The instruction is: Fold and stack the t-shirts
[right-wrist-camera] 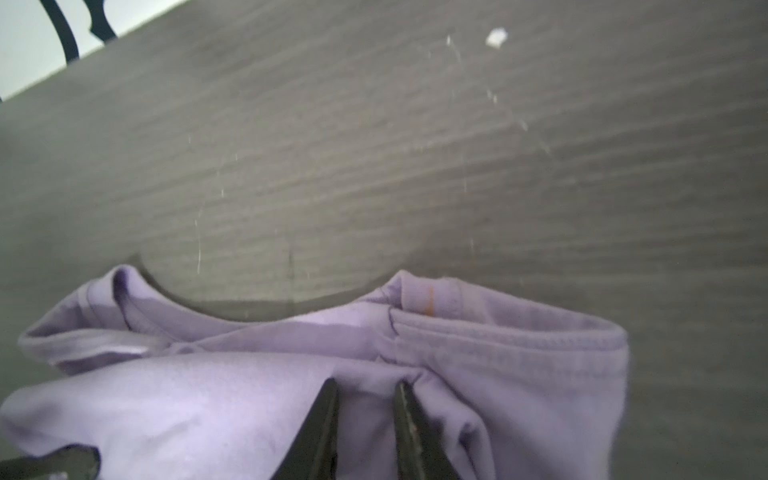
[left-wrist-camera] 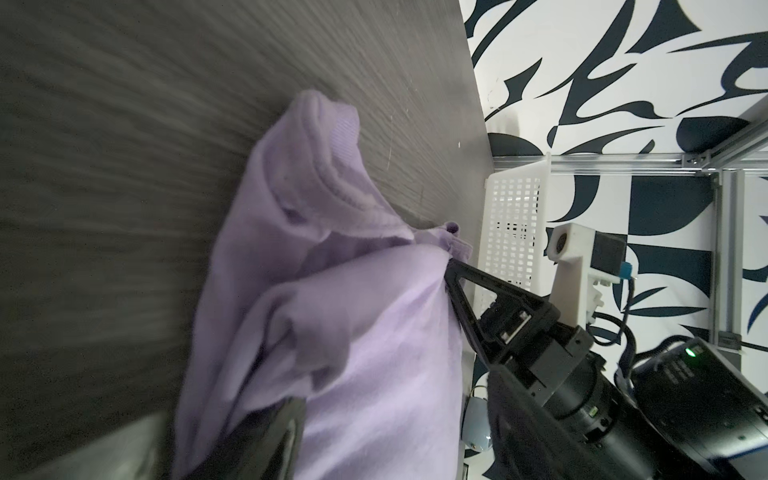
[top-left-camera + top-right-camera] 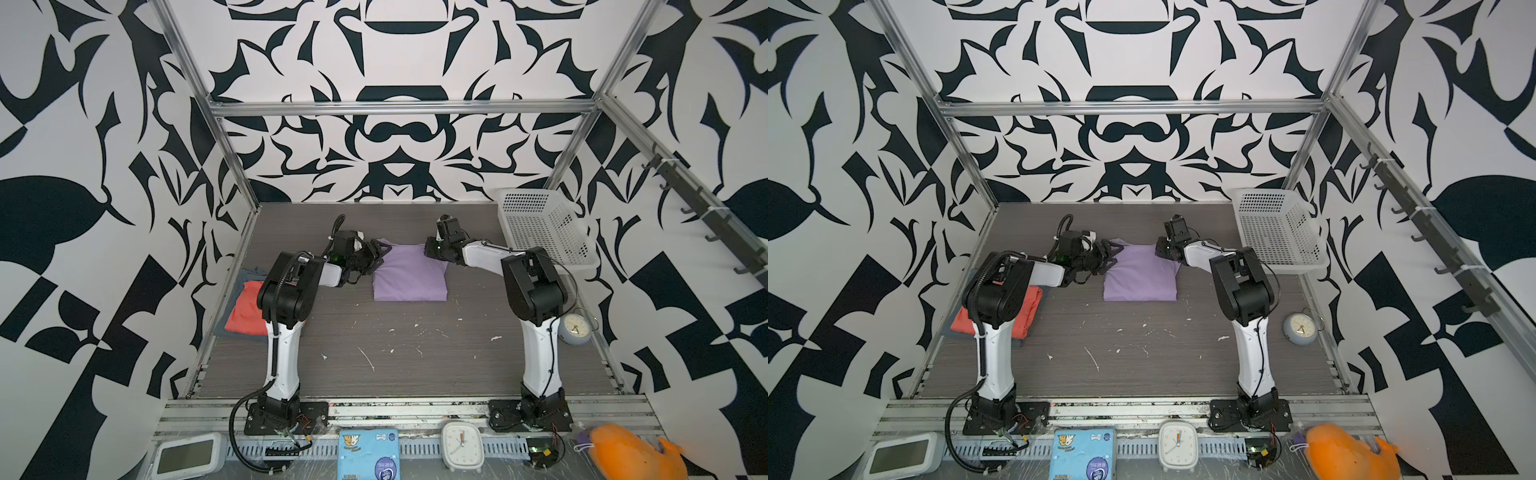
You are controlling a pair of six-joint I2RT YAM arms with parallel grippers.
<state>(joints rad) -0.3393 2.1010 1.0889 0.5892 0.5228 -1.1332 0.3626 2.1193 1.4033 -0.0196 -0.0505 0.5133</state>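
Observation:
The lavender t-shirt point(image 3: 409, 276) lies folded into a rectangle mid-table in both top views point(image 3: 1140, 276). My left gripper point(image 3: 376, 254) is at its far left corner. In the left wrist view that gripper point(image 2: 395, 399) stands wide open, with bunched lavender cloth point(image 2: 353, 332) between the fingers and a gap on one side. My right gripper point(image 3: 431, 250) is at the far right corner. In the right wrist view it point(image 1: 366, 386) is part open over the lavender cloth point(image 1: 519, 361) near the collar. The coral-red t-shirt point(image 3: 245, 309) lies folded on the grey-blue one point(image 3: 251, 274) at the table's left edge, partly behind the left arm.
A white perforated basket point(image 3: 540, 228) leans at the back right corner. A round blue-grey clock point(image 3: 575, 328) sits by the right arm. On the front rail are a grey device point(image 3: 187, 457), a blue packet point(image 3: 368, 455), a white clock point(image 3: 462, 444) and an orange plush point(image 3: 631, 455).

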